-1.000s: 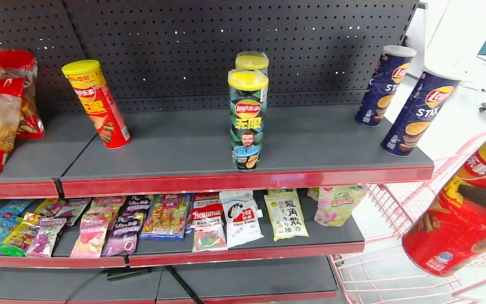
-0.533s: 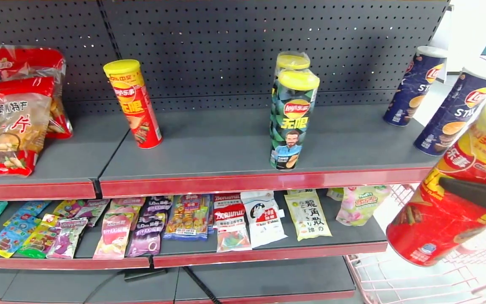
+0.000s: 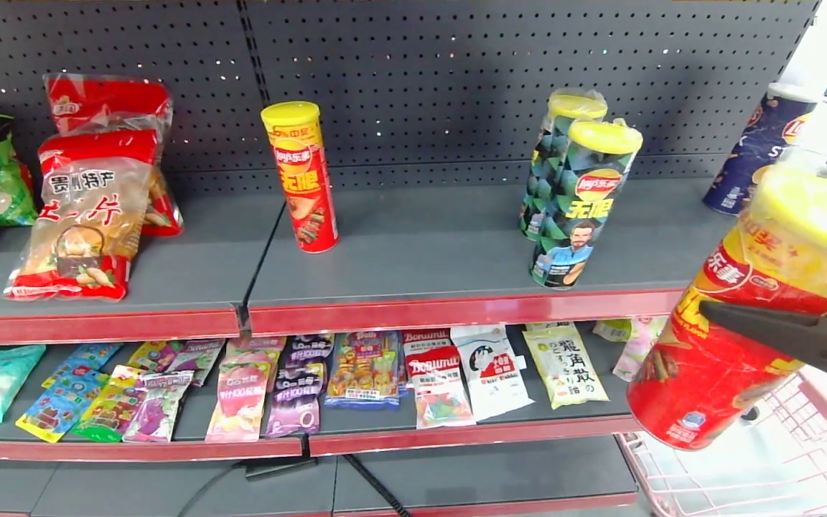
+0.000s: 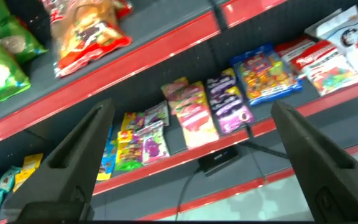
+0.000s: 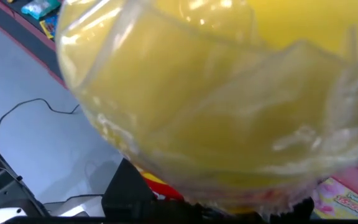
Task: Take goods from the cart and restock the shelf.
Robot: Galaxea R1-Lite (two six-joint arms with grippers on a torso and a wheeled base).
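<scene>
Right gripper (image 3: pixel 744 323) is clamped on the red chip can (image 3: pixel 701 388), one dark finger (image 3: pixel 779 332) lying across its front. The can hangs tilted in the air, yellow lid (image 5: pixel 229 93) up, off the right end of the shelf (image 3: pixel 456 251) and above the pink cart (image 3: pixel 801 467). On the shelf a matching red can (image 3: pixel 301 176) stands upright, two green cans (image 3: pixel 582 205) to its right. Left gripper (image 4: pixel 191 107) is spread wide, holding nothing, facing the snack packets (image 4: pixel 197 115) on the lower shelf.

The nearest chip can (image 3: pixel 733 337) is red with a yellow lid, as is the far can (image 3: pixel 301 179). Two other cans (image 3: pixel 582 208) wear green-and-black triangles. The shelf (image 3: pixel 456 313) is dark grey edged red; the cart (image 3: pixel 826 406) is pink.
</scene>
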